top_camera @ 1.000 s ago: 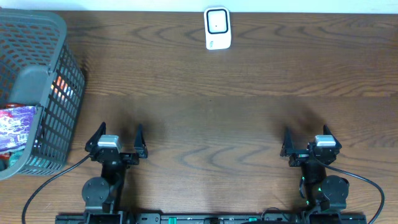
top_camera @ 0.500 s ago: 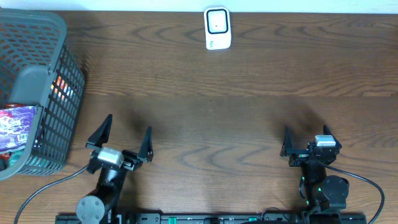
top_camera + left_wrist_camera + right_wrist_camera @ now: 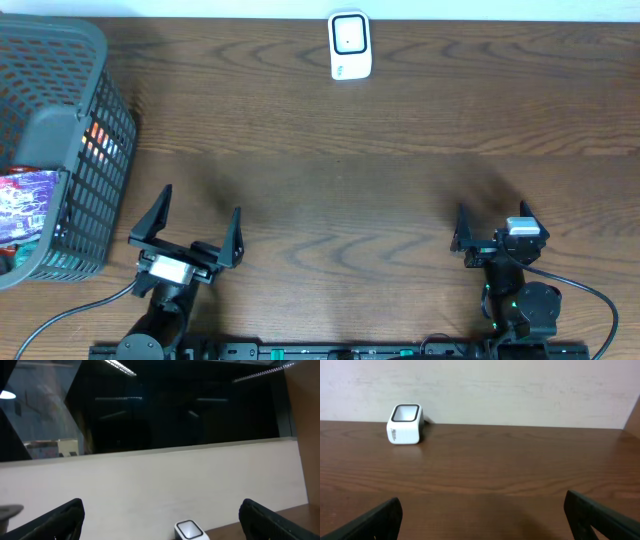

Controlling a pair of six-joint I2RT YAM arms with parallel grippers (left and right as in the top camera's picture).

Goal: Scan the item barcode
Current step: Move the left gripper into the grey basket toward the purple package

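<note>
The white barcode scanner (image 3: 350, 45) stands at the table's far edge, also showing in the left wrist view (image 3: 190, 530) and the right wrist view (image 3: 405, 424). A colourful packet (image 3: 25, 205) lies inside the grey mesh basket (image 3: 70, 60) at the left; no barcode shows on it. My left gripper (image 3: 200, 205) is open and empty near the front left, raised and tilted so its camera looks at the wall (image 3: 160, 510). My right gripper (image 3: 492, 212) is open and empty at the front right, well above bare wood (image 3: 482, 510).
The basket holds something orange (image 3: 100, 140) behind its mesh besides the packet. A pale wall (image 3: 495, 385) runs behind the table's far edge. Dark wooden tabletop (image 3: 340, 180) lies between the grippers and the scanner.
My left gripper has risen and tilted upward, shifting slightly toward the front edge. The right arm, scanner and basket have not moved.
</note>
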